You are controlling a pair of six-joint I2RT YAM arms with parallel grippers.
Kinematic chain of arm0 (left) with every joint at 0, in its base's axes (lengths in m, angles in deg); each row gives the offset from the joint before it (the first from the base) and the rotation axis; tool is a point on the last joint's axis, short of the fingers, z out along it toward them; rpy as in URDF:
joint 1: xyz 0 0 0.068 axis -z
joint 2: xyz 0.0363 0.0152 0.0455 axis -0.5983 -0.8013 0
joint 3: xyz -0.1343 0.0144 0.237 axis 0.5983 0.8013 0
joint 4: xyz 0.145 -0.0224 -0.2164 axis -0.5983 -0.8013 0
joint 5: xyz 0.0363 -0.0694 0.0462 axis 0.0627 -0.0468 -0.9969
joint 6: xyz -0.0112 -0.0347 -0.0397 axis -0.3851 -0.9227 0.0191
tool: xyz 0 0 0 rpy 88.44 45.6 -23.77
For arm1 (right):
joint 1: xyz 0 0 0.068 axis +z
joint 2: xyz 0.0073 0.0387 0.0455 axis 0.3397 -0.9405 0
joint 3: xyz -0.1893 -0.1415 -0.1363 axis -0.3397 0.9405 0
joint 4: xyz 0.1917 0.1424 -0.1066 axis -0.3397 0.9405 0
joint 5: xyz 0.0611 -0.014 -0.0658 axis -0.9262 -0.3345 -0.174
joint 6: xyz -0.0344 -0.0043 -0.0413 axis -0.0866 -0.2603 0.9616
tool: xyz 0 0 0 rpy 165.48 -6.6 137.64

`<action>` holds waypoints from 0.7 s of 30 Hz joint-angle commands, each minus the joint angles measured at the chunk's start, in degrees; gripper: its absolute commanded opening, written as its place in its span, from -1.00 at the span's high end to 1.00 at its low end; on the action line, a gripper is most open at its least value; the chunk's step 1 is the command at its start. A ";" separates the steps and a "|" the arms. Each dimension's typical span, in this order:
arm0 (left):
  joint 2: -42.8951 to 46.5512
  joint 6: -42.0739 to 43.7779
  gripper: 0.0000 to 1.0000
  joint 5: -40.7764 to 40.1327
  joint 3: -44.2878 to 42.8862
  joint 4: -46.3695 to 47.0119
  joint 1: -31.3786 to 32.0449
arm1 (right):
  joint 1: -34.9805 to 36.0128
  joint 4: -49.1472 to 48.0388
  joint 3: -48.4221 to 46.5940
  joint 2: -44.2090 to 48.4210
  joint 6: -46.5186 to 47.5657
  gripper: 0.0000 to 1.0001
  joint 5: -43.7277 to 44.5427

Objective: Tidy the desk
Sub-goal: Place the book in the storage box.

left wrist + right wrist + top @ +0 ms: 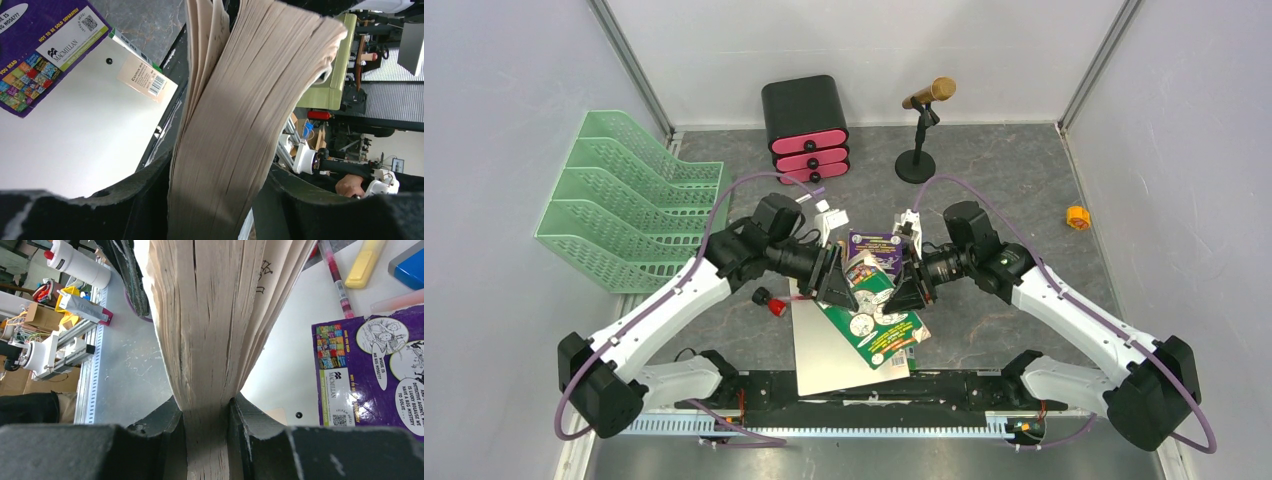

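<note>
The dark-grey marbled desk holds a white board at the near centre. A purple book lies on the board. A green-covered book is held over it by my right gripper. My left gripper is part open around the book's thick block of tan pages, its fingers on either side. My right gripper is shut on the same page block from the opposite side. The purple book also shows below in the left wrist view and in the right wrist view.
A mint-green tiered tray stands at the left. A black drawer box with pink fronts and a microphone on a stand are at the back. A small orange object lies right, a red-capped item left. Pens and a yellow highlighter lie on the board.
</note>
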 commanded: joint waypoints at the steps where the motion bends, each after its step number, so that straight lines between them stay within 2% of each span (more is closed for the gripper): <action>1: -1.74 3.49 -0.16 4.18 -7.05 1.18 0.30 | 0.27 -0.98 0.15 0.49 0.38 1.00 -1.39; 10: -7.35 5.20 -0.07 4.03 -14.17 0.65 0.31 | 0.35 0.93 0.92 1.06 2.17 1.00 -2.27; 13: -9.63 4.93 0.04 5.42 -16.62 0.80 0.31 | 0.40 0.73 1.56 0.94 2.11 1.00 -2.34; 21: -13.29 2.44 0.15 6.94 -19.09 4.36 1.40 | 1.04 1.03 1.28 -0.09 2.38 1.00 -2.32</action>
